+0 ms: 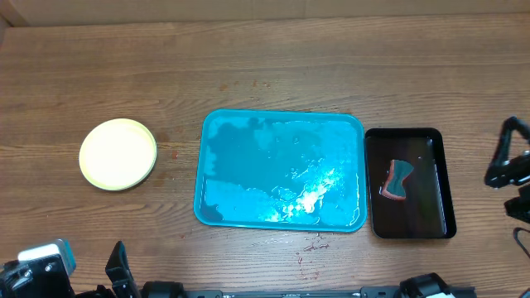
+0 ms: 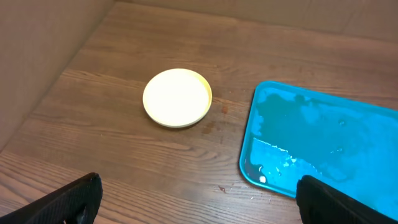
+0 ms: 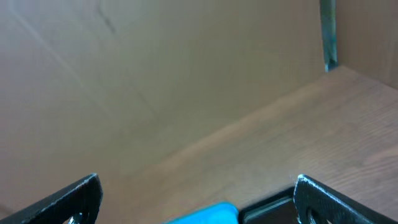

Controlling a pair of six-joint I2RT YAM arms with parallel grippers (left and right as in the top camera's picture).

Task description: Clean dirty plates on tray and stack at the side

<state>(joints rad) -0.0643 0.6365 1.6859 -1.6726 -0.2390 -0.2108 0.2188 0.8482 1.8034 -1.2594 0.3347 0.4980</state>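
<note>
A pale yellow-green plate (image 1: 118, 154) lies on the wood table to the left of the tray, with a clean top face; it also shows in the left wrist view (image 2: 177, 98). I cannot tell whether other plates lie under it, and no light blue plate shows. The turquoise tray (image 1: 281, 170) sits at the table's middle, wet and holding no plates; it also shows in the left wrist view (image 2: 323, 137) and the right wrist view (image 3: 211, 214). My left gripper (image 2: 199, 199) is open and empty near the front left edge (image 1: 116, 269). My right gripper (image 3: 199, 199) is open and empty at the far right (image 1: 505, 157).
A smaller black tray (image 1: 431, 199) stands right of the turquoise tray and holds a sponge (image 1: 397, 180) with a red edge; its corner shows in the right wrist view (image 3: 267, 211). Small red sauce specks lie on the table in front of the tray (image 1: 315, 244). Cardboard walls surround the table.
</note>
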